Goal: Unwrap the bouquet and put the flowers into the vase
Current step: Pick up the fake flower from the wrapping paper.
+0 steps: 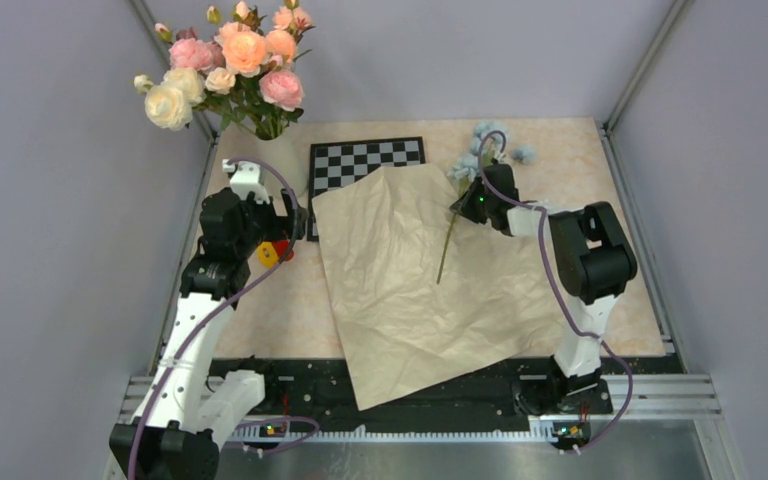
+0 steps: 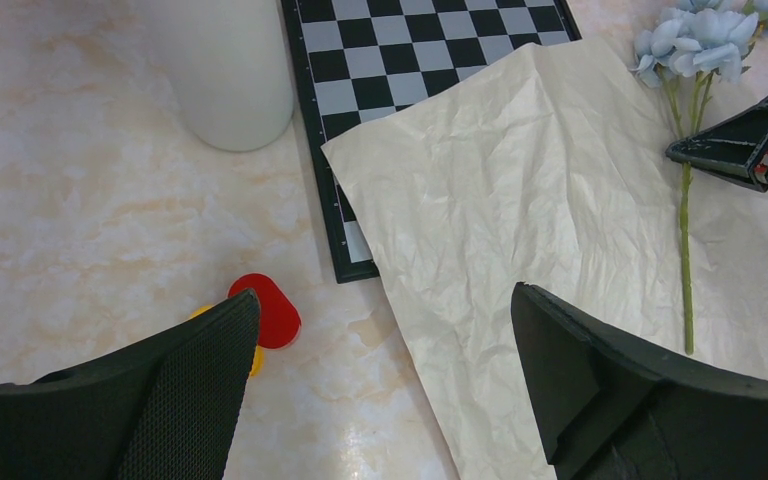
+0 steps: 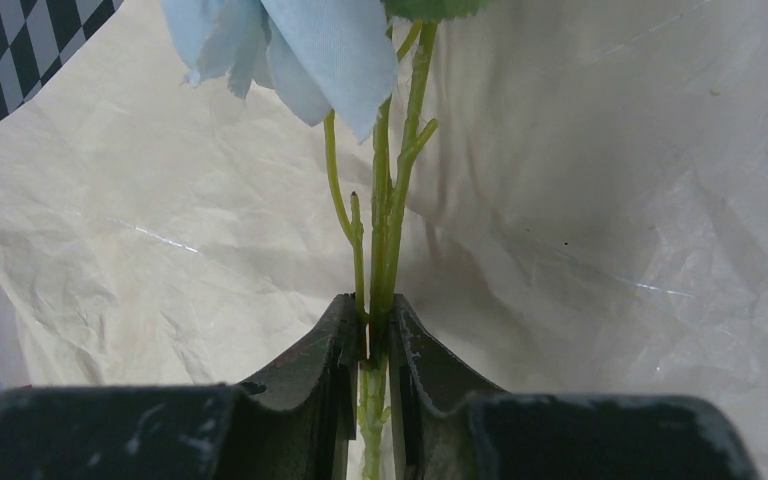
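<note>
The bouquet is undone: its crinkled cream-peach paper (image 1: 410, 280) lies spread flat across the middle of the table. On its right part lie the flowers (image 1: 490, 150), pale blue blooms on thin green stems. My right gripper (image 1: 465, 207) is shut on those stems just below the blooms. In the right wrist view the stems (image 3: 385, 230) run up between the closed fingertips (image 3: 350, 325) to a blue bloom (image 3: 290, 40). The white vase (image 2: 230, 70) stands left of the chessboard. My left gripper (image 2: 382, 300) hangs open over bare table beside the paper's left edge (image 2: 400, 290), holding nothing.
A black-and-white chessboard (image 1: 365, 160) lies at the back, partly under the paper. Large cream, pink and peach roses (image 1: 230, 60) stand in the back left corner. A small red and yellow object (image 2: 270, 310) lies under my left gripper. Metal rails frame the table.
</note>
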Controlling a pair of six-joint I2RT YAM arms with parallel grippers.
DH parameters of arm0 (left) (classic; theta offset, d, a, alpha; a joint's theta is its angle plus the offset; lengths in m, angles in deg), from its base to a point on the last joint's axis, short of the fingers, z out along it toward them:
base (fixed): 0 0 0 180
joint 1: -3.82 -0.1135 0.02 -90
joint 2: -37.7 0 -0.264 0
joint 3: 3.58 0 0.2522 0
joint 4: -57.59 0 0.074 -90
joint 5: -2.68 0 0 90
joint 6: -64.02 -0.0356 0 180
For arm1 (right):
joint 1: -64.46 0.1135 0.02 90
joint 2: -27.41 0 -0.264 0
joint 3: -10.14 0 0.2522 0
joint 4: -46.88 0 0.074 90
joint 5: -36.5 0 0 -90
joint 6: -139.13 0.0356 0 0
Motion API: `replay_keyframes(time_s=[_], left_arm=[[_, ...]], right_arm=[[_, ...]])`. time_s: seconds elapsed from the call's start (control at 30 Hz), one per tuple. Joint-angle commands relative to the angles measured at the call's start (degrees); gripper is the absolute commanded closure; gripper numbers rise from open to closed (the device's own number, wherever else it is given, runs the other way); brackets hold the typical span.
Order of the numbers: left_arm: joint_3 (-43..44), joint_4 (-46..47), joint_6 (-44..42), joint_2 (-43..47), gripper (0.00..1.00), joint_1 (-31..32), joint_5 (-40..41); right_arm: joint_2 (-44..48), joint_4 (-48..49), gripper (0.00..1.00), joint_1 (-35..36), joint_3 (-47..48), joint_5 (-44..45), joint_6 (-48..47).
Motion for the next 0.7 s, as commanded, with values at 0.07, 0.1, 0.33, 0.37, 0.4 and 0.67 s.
replay_keyframes(time_s=[0.07, 0.1, 0.33, 0.37, 0.4, 0.67], left_arm=[[0.9, 3.3, 1.0, 1.3, 0.01, 0.1, -4.8], [0.9, 3.7, 1.6, 1.4, 0.01, 0.3, -5.9], [1.0, 6.0, 5.2, 0.9, 0.01, 2.0, -12.5], [1.0, 6.3, 6.4, 0.8, 0.01, 2.1, -13.9], [1.1, 6.6, 7.5, 0.7, 0.01, 2.2, -15.2], [0.5, 17.1, 23.2, 0.9, 0.01, 3.0, -28.1]], right_arm=[[6.3, 3.4, 1.0, -0.3, -1.7, 1.4, -1.4], [7.3, 3.6, 1.0, -0.3, -1.9, 1.6, -1.9], [16.7, 5.5, 1.0, -0.1, -6.2, 0.9, -4.2], [18.2, 6.0, 1.0, 0.1, -6.8, 0.3, -4.6], [19.8, 6.7, 1.0, 0.2, -7.5, -0.4, -5.2], [34.2, 13.3, 1.0, 5.1, -11.9, -8.7, -12.9]])
